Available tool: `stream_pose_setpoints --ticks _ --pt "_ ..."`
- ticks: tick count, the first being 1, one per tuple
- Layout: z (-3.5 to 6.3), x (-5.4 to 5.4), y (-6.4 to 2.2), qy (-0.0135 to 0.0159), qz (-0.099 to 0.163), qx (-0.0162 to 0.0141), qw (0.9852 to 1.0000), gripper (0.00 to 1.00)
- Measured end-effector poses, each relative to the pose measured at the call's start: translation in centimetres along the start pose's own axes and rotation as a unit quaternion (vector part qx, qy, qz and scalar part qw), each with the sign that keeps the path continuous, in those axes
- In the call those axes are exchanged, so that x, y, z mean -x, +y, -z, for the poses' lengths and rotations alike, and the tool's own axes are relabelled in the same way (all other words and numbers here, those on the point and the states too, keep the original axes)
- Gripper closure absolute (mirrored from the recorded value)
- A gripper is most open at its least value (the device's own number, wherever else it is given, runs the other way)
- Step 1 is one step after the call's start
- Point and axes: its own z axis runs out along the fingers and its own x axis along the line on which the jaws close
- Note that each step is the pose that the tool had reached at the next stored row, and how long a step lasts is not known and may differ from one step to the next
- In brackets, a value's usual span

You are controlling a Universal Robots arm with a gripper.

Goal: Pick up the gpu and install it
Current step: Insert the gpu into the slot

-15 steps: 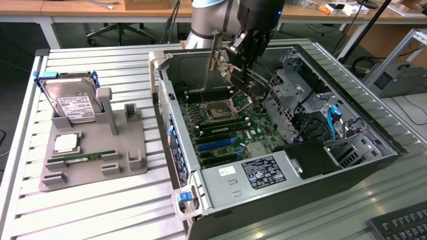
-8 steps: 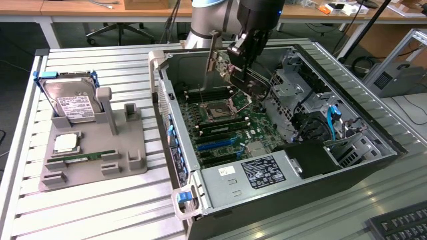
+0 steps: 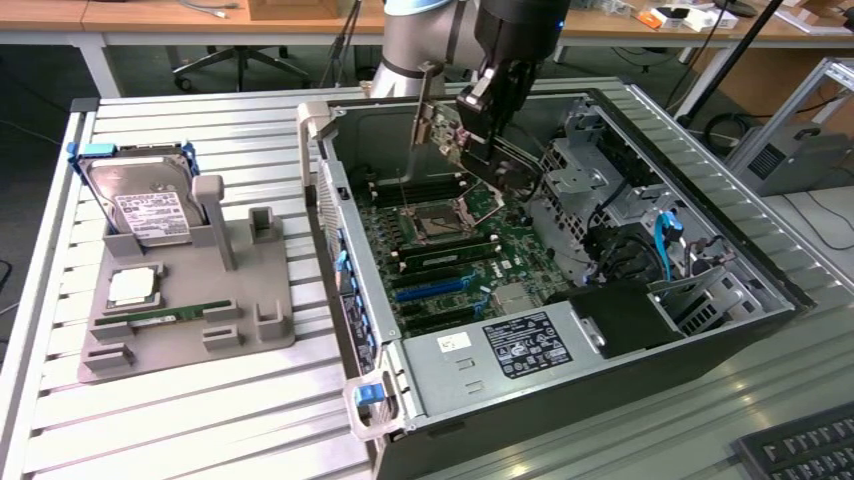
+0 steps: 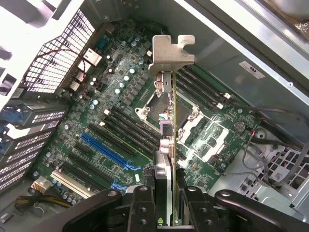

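I have the gpu (image 3: pixel 451 140) in the gripper (image 3: pixel 478 105), and I judge this to be the carry-in step: the card is picked up and hangs inside the open case (image 3: pixel 667 340), above the board (image 3: pixel 441 250) near the CPU socket (image 3: pixel 438 222), not yet seated in any slot. In the wrist view the gripper (image 4: pixel 169 205) has its black fingers (image 4: pixel 142 210) pressed on either face of the gpu (image 4: pixel 173 111), so the claw is clamped on the card, which I see edge-on as a thin green line. Its bracket (image 4: pixel 170 53) is bent silver sheet metal with a notched tab, bright and smooth against the busy green board (image 4: pixel 111 121). The long slots are ridged plastic, black and one blue (image 4: pixel 108 150). As I read it, seating calls for the card's bottom edge to run parallel with a slot and the bracket to meet the perforated rear wall (image 4: pixel 53 58), with a straight, even push. The grey tray (image 3: pixel 187 310) sits beside the case on the exterior view's left.
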Motion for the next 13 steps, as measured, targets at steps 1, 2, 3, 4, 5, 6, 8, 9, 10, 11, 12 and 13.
stream_pose_setpoints --ticks 1,2,3,4,5,6,8,9,10,11,12,13 --pt "0.0 0.0 0.0 0.0 0.002 0.0001 1.0 0.73" --pt "0.0 0.0 0.0 -0.0001 0.004 0.0001 1.0 0.73" --pt "0.0 0.0 0.0 -0.0002 0.006 0.0002 1.0 0.73" --pt "0.0 0.0 0.0 -0.0003 0.008 0.0002 1.0 0.73" --pt "0.0 0.0 0.0 -0.0003 0.011 0.0003 0.9999 0.73" --pt "0.0 0.0 0.0 -0.0004 0.013 0.0004 0.9999 0.73" --pt "0.0 0.0 0.0 -0.0005 0.016 0.0005 0.9999 0.73" --pt "0.0 0.0 0.0 -0.0006 0.018 0.0006 0.9998 0.73" --pt "-0.01 0.0 0.0 -0.0006 0.02 0.0006 0.9998 0.73" --pt "0.0 0.0 0.0 -0.0007 0.023 0.0007 0.9997 0.73" --pt "-0.01 0.0 0.0 -0.0008 0.026 0.0008 0.9997 0.73" --pt "-0.01 0.0 0.0 -0.0009 0.027 0.0008 0.9996 0.73"
